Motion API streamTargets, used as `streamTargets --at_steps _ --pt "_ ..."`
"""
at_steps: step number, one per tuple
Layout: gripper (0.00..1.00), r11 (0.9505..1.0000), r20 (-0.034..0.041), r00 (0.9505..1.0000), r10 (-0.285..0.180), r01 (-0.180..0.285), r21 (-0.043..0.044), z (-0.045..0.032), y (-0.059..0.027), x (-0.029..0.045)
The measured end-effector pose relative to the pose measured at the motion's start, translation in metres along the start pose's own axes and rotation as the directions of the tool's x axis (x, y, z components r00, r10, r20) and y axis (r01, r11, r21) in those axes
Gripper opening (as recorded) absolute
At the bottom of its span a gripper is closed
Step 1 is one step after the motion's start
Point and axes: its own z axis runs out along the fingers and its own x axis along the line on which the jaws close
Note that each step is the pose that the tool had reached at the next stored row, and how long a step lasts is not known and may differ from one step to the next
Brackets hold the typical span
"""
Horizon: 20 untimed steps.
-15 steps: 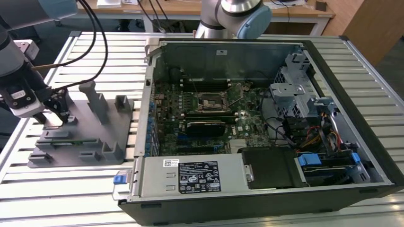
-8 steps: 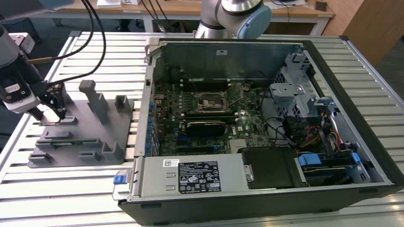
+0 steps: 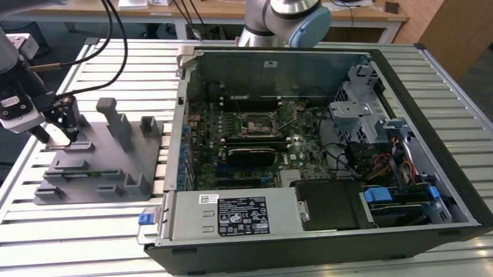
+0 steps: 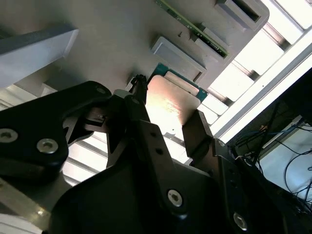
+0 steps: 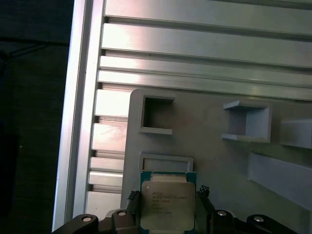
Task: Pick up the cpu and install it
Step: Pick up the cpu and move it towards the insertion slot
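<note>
1. At the far left of the exterior view the pincer [image 3: 59, 139] hangs over the back-left corner of the grey fixture [image 3: 100, 158], fingers pointing down, which looks like a straight drop onto a part held at a known spot
2. The cpu [image 5: 168, 204] lies low in the first wrist view, silvery top up, between the two dark fingers [image 5: 204, 207]. The second wrist view shows it [image 4: 168, 109] at mid-frame, flanked the same way
3. The pincer is drawn narrow on the cpu, its tips at two opposite edges. Gripping by the edges likely keeps the top and the underside free of pressure. Whether the chip has left the fixture I cannot tell
4. The fixture has raised walls and pockets, probably so that each part sits square and does not slide. A green stick [image 3: 77, 172] lies in a slot toward its lower part
5. The fixture rests on the slatted metal bench [image 3: 69, 236], just left of the case [image 3: 308, 72]
6. The case lies on its side at centre to right of the exterior view, cover off, so the board [image 3: 301, 144] faces up and can be reached from above
7. The socket [image 3: 258, 122] sits near the middle of the board, well apart from the cpu, so the install is not yet done
</note>
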Motion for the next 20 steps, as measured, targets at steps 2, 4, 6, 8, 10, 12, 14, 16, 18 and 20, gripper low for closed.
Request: streamTargets --at_steps 2,4,6,8,10,12,14,16,18,20 --pt "0.54 1.0000 0.0000 1.0000 0.000 0.000 0.0000 -0.0020 0.0002 0.0000" --pt "0.54 1.0000 0.0000 1.0000 0.000 0.000 0.0000 -0.0035 0.0005 -0.0001" --pt "0.54 1.0000 0.0000 1.0000 0.000 0.000 0.0003 -0.0047 0.0007 -0.0001" --pt "0.54 1.0000 0.0000 1.0000 0.000 0.000 0.0004 -0.0056 0.0008 -0.0002" --pt "0.54 1.0000 -0.0001 1.0000 0.000 0.000 0.0009 -0.0068 0.0010 -0.0002" --pt "0.54 1.0000 -0.0001 1.0000 0.000 0.000 0.0013 -0.0081 0.0012 -0.0002" --pt "0.54 1.0000 -0.0002 1.0000 0.000 0.000 0.0017 -0.0092 0.0014 -0.0002" --pt "0.54 1.0000 -0.0001 1.0000 0.000 0.000 0.0025 -0.0103 0.0017 -0.0003" --pt "0.54 1.0000 -0.0002 1.0000 0.000 0.000 0.0034 -0.0110 0.0019 -0.0003" --pt "0.54 1.0000 -0.0004 1.0000 0.000 0.000 0.0046 -0.0117 0.0022 -0.0003"
